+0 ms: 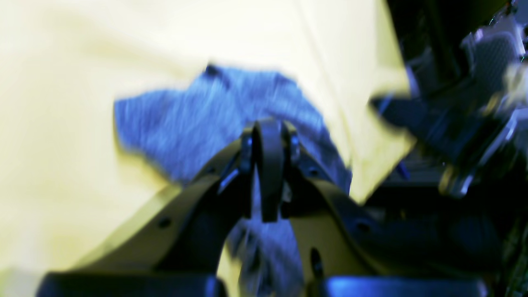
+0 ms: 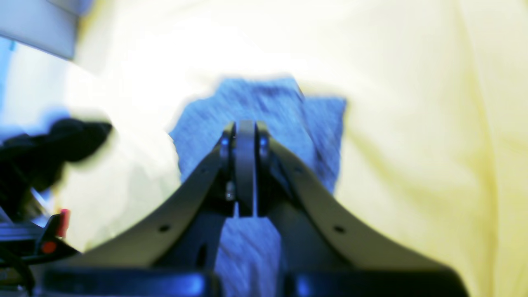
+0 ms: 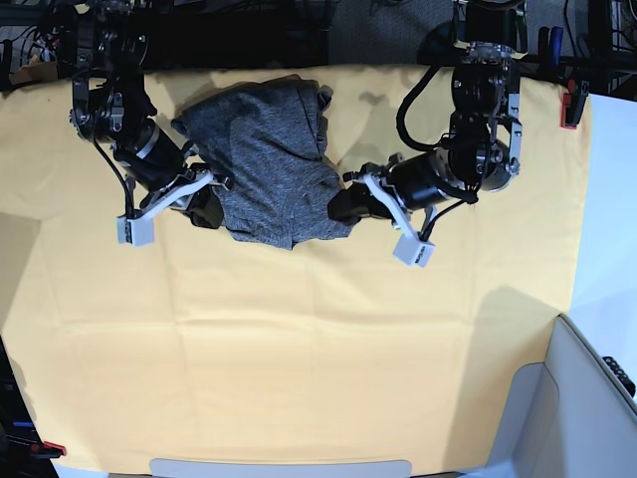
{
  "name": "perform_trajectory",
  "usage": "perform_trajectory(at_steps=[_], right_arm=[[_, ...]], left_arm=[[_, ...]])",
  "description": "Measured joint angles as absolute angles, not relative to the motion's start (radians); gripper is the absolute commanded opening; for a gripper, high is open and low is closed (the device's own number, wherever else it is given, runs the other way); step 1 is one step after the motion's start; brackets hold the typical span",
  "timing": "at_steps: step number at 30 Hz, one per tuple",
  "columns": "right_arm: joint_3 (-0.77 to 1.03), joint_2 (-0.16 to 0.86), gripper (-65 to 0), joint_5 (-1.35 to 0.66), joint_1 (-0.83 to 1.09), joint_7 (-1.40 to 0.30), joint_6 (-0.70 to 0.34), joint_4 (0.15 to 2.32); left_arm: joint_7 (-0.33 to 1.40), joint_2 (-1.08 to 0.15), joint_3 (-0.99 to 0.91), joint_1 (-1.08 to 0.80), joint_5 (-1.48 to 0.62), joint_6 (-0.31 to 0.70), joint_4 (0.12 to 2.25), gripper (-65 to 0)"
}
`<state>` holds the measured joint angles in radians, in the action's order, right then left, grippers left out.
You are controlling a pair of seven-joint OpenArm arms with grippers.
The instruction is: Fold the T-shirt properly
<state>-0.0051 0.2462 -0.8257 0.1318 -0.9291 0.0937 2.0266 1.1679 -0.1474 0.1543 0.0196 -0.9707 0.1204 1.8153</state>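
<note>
Open yellow table cloth (image 3: 299, 358) in front; T-shirt (image 3: 274, 164) hemmed between both arms.

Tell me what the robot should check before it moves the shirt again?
1. Left gripper shut on the T-shirt: ok.
2. Right gripper shut on the T-shirt: ok.
3. Both grips at opposite side edges: ok.
4. Shirt lying flat: not ok, it is bunched.
5. Sleeves tucked in: cannot tell.
6. Yellow table cloth not pinched along: ok.
</note>
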Motion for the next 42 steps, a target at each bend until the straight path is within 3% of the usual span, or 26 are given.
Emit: perform_trajectory(at_steps=[4,13,22,28,33,42], right_arm=[[-0.082,0.245,-65.0,-0.834,0.051,-0.922,0.094,1.946],[-0.151,0.196,-65.0,-0.834,0.033,-0.923,0.096,1.844],[-0.148,0.191,-65.0,-0.811,0.028,-0.914,-0.025,1.634],[-0.091,0.168,-65.0,-0.649,0.014,-0.910,-0.039,1.624],[-0.009,0.129,-65.0,-0.583,0.020,-0.910,-0.043,1.627],[0.043,0.073,-65.0,-0.533,0.050,-0.926,-0.022,1.701]], left_arm=[[1.285,-0.108,0.116,-0.050,-0.959,0.120,1.813,-63.7],[1.306,-0.030,0.118,-0.167,-0.959,0.121,1.814,-63.7],[1.298,-0.032,0.121,-0.211,-0.953,0.120,1.813,-63.7],[1.250,-0.101,0.121,-0.212,-0.955,0.119,1.811,-63.9],[1.192,-0.176,0.120,-0.237,-0.952,-0.015,1.797,-63.9],[1.122,-0.238,0.115,-0.258,-0.956,-0.027,1.814,-63.9]])
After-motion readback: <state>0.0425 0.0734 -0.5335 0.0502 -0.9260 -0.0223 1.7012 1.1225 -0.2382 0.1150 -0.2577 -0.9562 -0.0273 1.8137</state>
